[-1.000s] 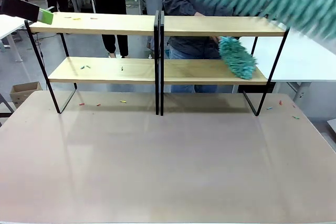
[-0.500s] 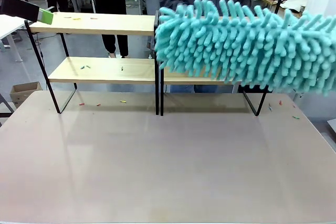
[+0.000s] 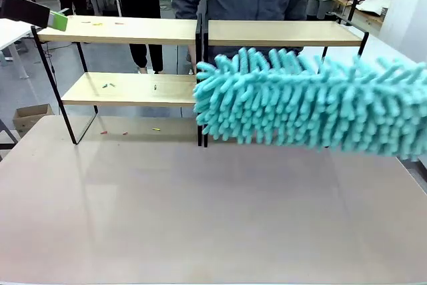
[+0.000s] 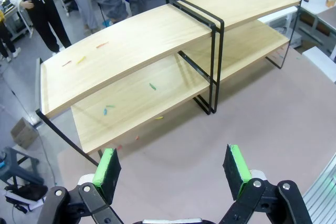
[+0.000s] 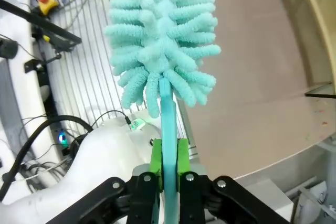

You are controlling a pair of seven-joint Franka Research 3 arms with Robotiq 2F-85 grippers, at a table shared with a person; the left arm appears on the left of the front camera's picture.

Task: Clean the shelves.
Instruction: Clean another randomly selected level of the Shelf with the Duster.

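Our right claw [image 5: 169, 156] clamps the duster [image 3: 313, 108] by its handle, near the shelves [image 3: 133, 30]; our left claw [image 4: 173, 169] gapes empty, far left.

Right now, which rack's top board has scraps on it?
The left rack: small coloured scraps lie on its top board; the right rack looks bare on top.

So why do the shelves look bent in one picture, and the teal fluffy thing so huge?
Left wrist view: the wide-angle lens bows the shelves; front view: they run straight, and the duster looms large and slightly soft, close to the camera; right wrist view: it's crisp.
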